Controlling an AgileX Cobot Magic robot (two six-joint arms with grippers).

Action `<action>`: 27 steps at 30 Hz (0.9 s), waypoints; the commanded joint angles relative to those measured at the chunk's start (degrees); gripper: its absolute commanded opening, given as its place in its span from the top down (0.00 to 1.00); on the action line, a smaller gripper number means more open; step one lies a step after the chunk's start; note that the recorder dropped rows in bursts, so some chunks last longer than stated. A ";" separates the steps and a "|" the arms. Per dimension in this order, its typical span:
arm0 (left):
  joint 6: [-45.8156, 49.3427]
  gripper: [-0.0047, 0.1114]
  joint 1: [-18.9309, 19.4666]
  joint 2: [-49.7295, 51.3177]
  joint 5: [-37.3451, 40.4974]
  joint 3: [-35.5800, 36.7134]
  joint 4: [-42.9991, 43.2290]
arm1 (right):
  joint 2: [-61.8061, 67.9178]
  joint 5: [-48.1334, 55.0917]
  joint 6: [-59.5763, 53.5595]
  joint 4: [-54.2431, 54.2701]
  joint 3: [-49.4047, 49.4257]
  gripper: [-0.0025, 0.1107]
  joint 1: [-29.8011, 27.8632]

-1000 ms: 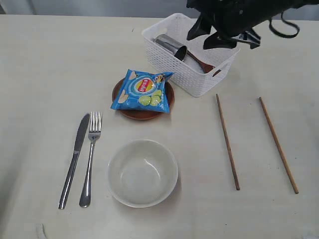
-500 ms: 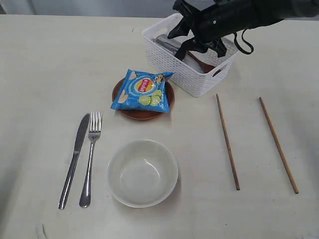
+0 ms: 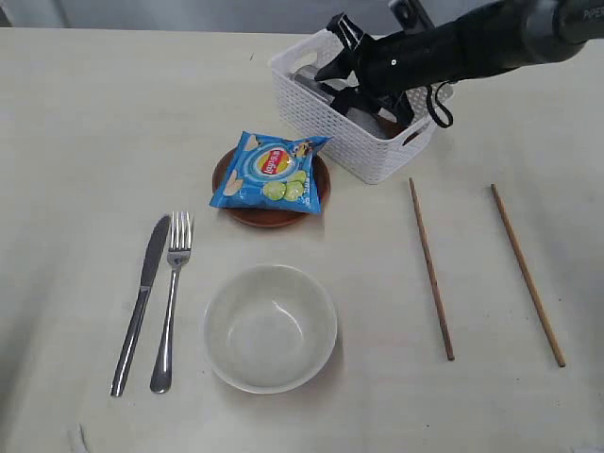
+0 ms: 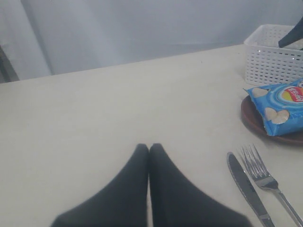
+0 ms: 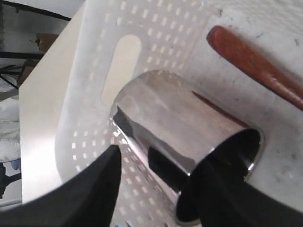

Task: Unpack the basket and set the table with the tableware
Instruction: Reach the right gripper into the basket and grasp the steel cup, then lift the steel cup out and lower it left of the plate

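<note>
down in basket [image 3: 332,134], straddles cup [image 5: 180,118] lying on its side with right gripper [image 5: 158,163] spread; likely light, stiff, slick steel: pinch across body. holds left gripper [image 4: 149,149] pressed together over table [image 4: 94,104].

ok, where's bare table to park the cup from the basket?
Bare: between bowl and nearer chopstick; between that and the other chopstick; wide table stretch past knife and fork, beside the plate. Crowded: plate, chip bag, basket bunch together.
</note>
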 commanded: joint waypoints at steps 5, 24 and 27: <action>-0.02 0.96 0.14 -0.19 -0.43 0.13 -0.10 | 0.14 -1.56 -5.03 2.67 -0.37 0.85 -0.29; -0.02 0.96 0.14 -0.19 -0.43 0.13 -0.10 | -10.72 6.35 -5.03 -11.93 -0.37 0.98 -3.01; -0.02 0.96 0.14 -0.19 -0.43 0.13 -0.10 | -14.64 6.35 -3.72 -15.39 -0.37 0.98 -2.09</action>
